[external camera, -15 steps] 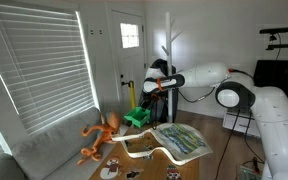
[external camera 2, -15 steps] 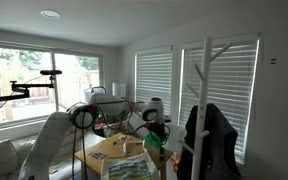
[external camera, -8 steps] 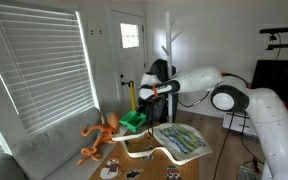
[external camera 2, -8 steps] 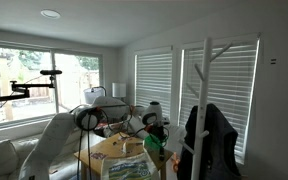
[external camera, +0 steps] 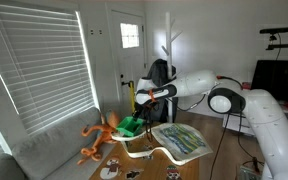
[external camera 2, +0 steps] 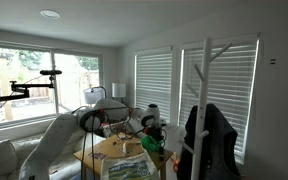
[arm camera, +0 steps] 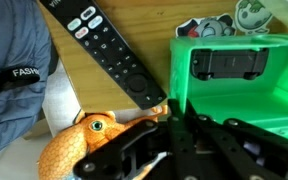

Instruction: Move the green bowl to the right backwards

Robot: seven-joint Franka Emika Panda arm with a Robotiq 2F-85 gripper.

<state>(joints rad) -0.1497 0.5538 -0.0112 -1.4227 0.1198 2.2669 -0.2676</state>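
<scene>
The hand (arm camera: pixel 174 122) is clamped on the green bowl (arm camera: pixel 234 90). In the wrist view its dark fingers (arm camera: pixel 144 150) come up from the bottom edge and close together over the bowl's left wall, close to a corner of the angular rim. The bowl fills the right half of that view with its open side facing the camera, and a dark rectangular patch shows on its floor.

Just left of the bowl, a black remote (arm camera: pixel 109 50) lies diagonally on the wooden table (arm camera: pixel 84 95). The orange toy (arm camera: pixel 79 150) sits below the remote's lower end, close to the fingers. A blue cloth (arm camera: pixel 9 60) with white lettering covers the left edge, and some stickers (arm camera: pixel 209 27) lie beyond the bowl's far wall.

In an exterior view the arm (external camera: pixel 199 85) stretches out over the table, and the bowl (external camera: pixel 131 124) hangs tilted under the hand (external camera: pixel 136 108). It is just beside the orange toy (external camera: pixel 99 135) and near the leaf-patterned tote bag (external camera: pixel 184 140). I cannot tell whether the bowl touches the table. In an exterior view the bowl (external camera 2: pixel 152 145) shows only as a small green patch under the hand.
</scene>
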